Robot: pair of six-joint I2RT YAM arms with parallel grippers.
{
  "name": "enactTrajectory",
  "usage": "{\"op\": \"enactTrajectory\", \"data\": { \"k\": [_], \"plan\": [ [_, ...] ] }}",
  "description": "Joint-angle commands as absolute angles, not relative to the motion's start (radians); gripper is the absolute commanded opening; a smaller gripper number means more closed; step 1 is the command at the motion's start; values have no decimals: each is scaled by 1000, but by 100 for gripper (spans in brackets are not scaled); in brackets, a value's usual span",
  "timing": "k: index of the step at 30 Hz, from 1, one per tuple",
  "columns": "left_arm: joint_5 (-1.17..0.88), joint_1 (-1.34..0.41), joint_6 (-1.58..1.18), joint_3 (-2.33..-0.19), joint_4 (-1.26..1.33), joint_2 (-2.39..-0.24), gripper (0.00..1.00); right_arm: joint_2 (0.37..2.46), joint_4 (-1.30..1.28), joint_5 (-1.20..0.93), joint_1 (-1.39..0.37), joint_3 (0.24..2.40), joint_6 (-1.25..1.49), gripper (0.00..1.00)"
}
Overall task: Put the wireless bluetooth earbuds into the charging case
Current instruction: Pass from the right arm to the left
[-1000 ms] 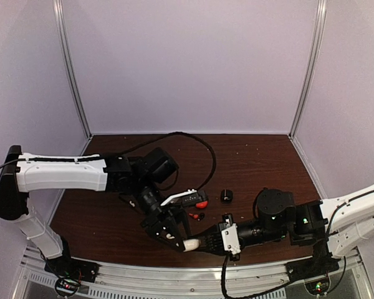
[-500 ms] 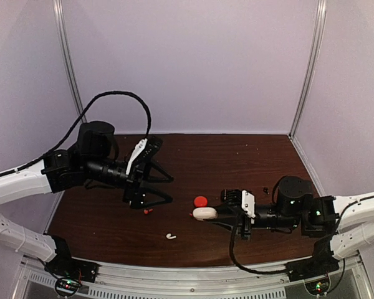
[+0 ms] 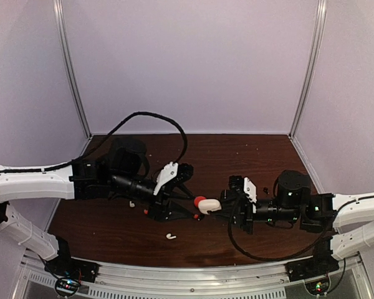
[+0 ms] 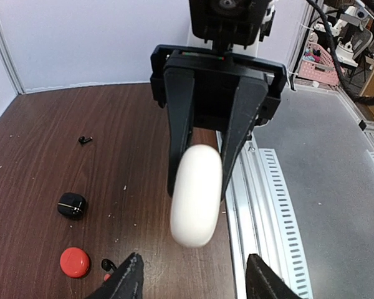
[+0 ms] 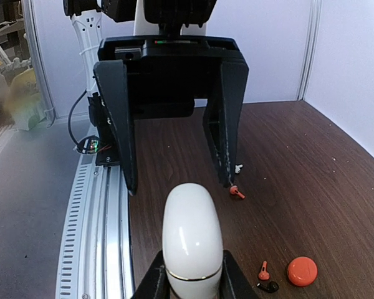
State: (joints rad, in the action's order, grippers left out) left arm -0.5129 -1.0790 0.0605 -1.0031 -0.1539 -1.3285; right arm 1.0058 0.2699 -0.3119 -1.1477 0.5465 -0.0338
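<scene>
My right gripper (image 5: 193, 277) is shut on a white pebble-shaped charging case (image 5: 192, 240), lid closed, held above the table; the case also shows in the top view (image 3: 209, 204) and the left wrist view (image 4: 196, 196). My left gripper (image 3: 188, 207) is open and empty, facing the case with a finger off to each side, apart from it. A white earbud (image 3: 170, 237) lies near the front edge, another (image 5: 238, 167) behind the left gripper. Red earbuds (image 5: 237, 192) (image 5: 263, 271) and a black earbud (image 5: 268, 286) lie on the table.
A red closed case (image 3: 200, 200) lies just behind the white case. A black case (image 4: 71, 204) and another black earbud (image 4: 84, 139) lie further right on the brown table (image 3: 255, 156). A metal rail (image 4: 280, 205) runs along the near edge.
My left gripper has swung from the back left across to the middle and now faces the white case. My right gripper has lifted the case slightly up and right.
</scene>
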Motion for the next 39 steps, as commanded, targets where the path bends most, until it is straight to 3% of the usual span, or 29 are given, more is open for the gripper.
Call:
{"op": "enactTrajectory", "data": {
  "k": [1, 11, 18, 30, 32, 35, 39],
  "plan": [
    [-524, -1099, 118, -1068, -102, -1367, 55, 1024, 284, -357, -1143, 566, -17, 14],
    [-519, -1123, 131, -1092, -105, -1427, 41, 1074, 271, -358, -1141, 594, -31, 14],
    [-531, -1126, 135, -1095, -110, -1449, 38, 1068, 269, -339, -1137, 591, -34, 15],
    [-524, -1127, 138, -1091, -101, -1448, 10, 1042, 300, -363, -1125, 571, -13, 18],
    [-520, -1127, 128, -1080, -77, -1440, 7, 1036, 311, -368, -1121, 563, -7, 23],
    [-520, -1127, 106, -1063, -33, -1420, 4, 1027, 323, -364, -1115, 554, 0, 38],
    [-517, -1127, 81, -1045, 8, -1405, 2, 1019, 347, -381, -1098, 541, 37, 45]
  ]
}}
